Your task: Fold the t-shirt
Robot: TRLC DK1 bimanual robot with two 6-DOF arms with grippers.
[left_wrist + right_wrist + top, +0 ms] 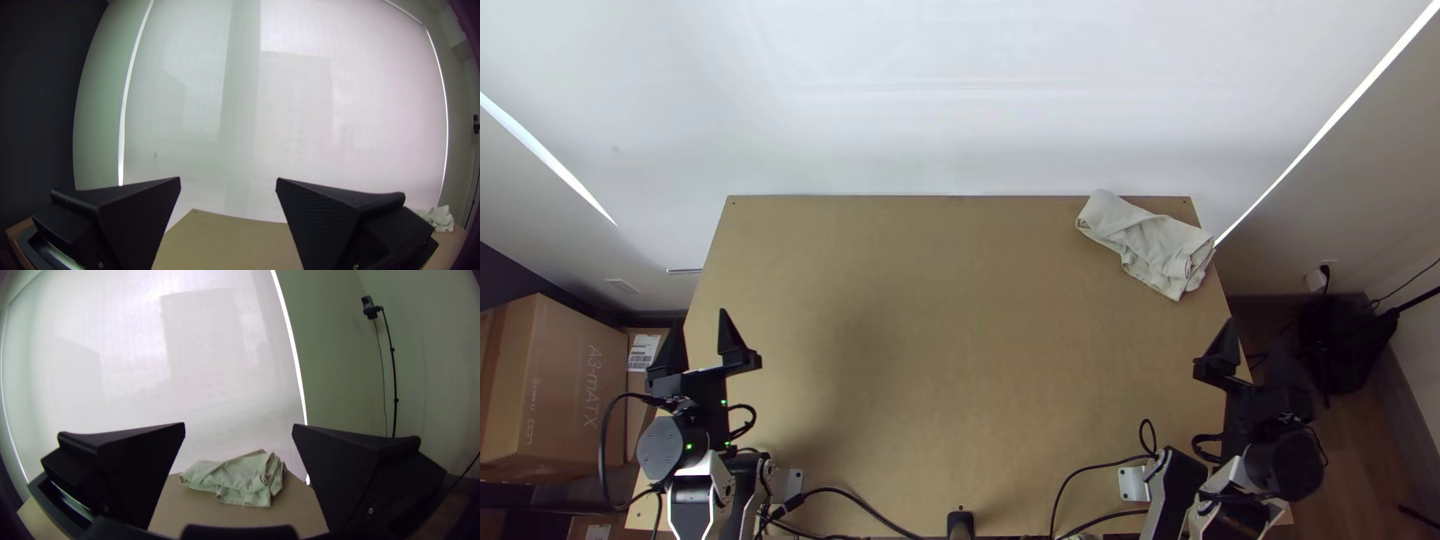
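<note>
Desk (960,350): pale brown, bare-topped at its centre; clock directions are taken from that centre in the top view, twelve at the far edge.

Item, one t-shirt (1152,243): pale, off-white; at two o'clock, by the far corner. Loosely bunched, with overlapping layers and creases; its length runs from ten towards four o'clock. One end meets the far edge, the other the three o'clock side edge. Apart from both pincers.

Item, left pincer (701,325): black, between nine and ten o'clock, pointing towards twelve. Fingers spread wide; in its wrist view, nothing between them.

Item, right pincer (1254,336): black, just short of three o'clock, at the side edge, pointing towards twelve. Likewise wide apart and holding nothing; its wrist view has the t-shirt beyond the fingers.

Surroundings: white window covering (960,100) at twelve; cardboard box (560,385) at nine, beside the desk; black cable (865,500) near seven.
</note>
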